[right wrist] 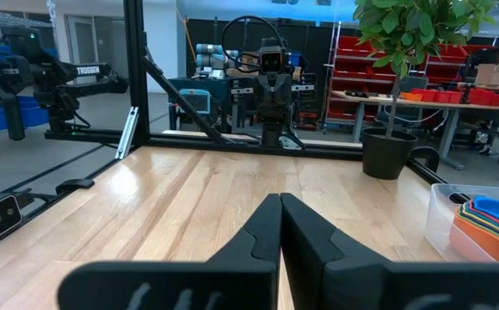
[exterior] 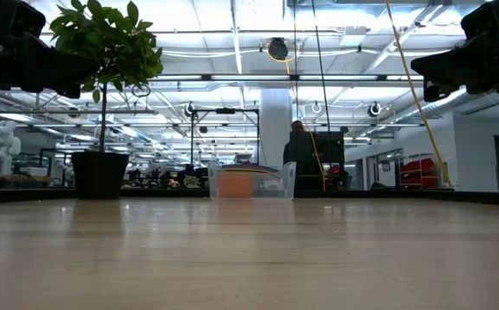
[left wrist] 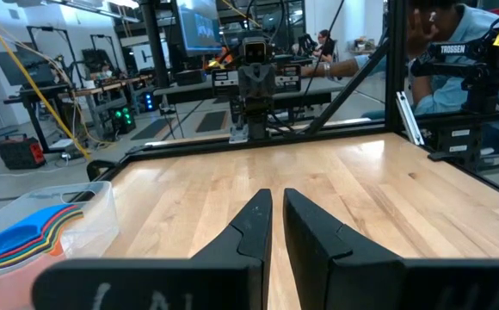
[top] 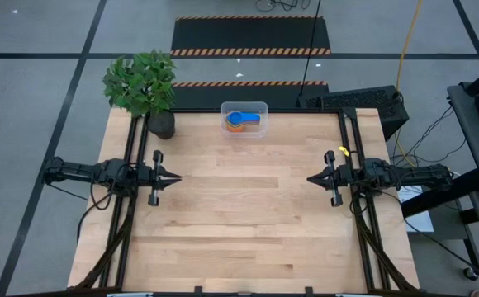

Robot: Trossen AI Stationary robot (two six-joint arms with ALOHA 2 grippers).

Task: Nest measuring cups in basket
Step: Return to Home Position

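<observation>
The left claw [top: 176, 177] hangs over the left side of the surface [top: 239, 231] and the right claw [top: 310, 178] over the right, each with fingers pressed together on nothing. At the far edge, the measuring cups [top: 241, 120] sit nested in the basket [top: 262, 107], near a potted plant [top: 162, 124].

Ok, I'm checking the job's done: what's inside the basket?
The basket holds one nested stack of cups, a blue one on top, with green, yellow, orange and red edges showing under it. The stack hides how many cups it holds in all.
</observation>
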